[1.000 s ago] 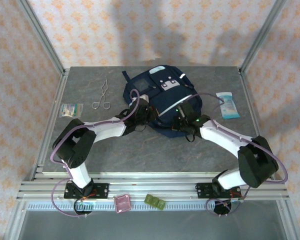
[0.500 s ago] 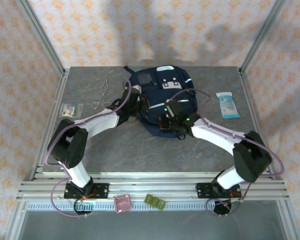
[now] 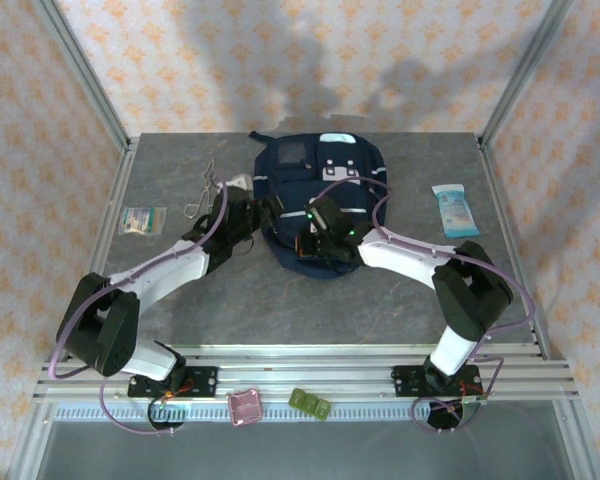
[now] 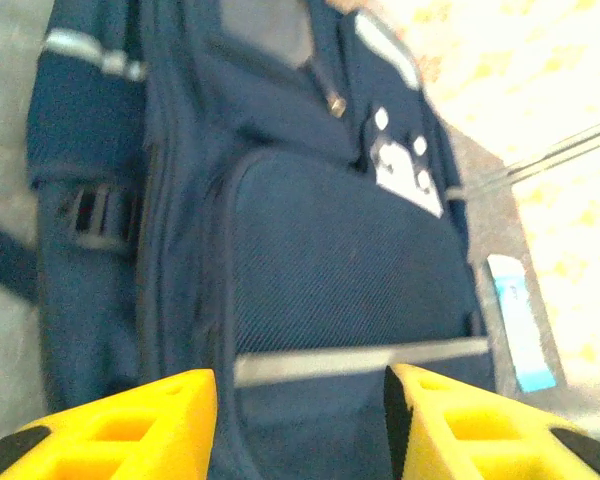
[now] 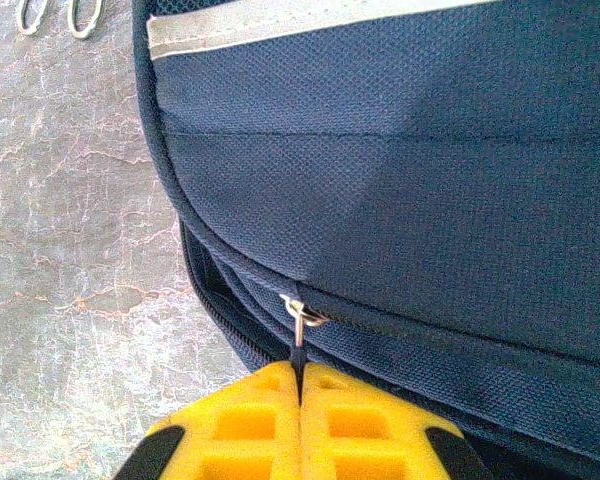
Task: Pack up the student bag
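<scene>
The student bag [image 3: 325, 190], navy with thin grey stripes and a white-grey patch, lies flat at the far middle of the table. My left gripper [image 3: 252, 210] is at the bag's left side. In the left wrist view its yellow fingers [image 4: 160, 415] stand open, with the bag's [image 4: 350, 250] front pocket and a grey stripe beyond the gap and nothing pinched. My right gripper [image 3: 315, 238] is at the bag's near edge. In the right wrist view it [image 5: 300, 372] is shut on the dark zipper pull [image 5: 297, 335] of the bag [image 5: 430, 150], where a zipper seam gapes slightly.
Metal forceps [image 3: 202, 190] and a small packet [image 3: 143, 220] lie left of the bag. A blue-white packet [image 3: 454, 210] lies to its right, and shows in the left wrist view too [image 4: 515, 320]. Pink [image 3: 245, 406] and green [image 3: 310, 403] items sit on the front rail.
The bag has turned a little and both arms have moved to the left with it. My left gripper has opened and let go of the bag. The right stays shut.
</scene>
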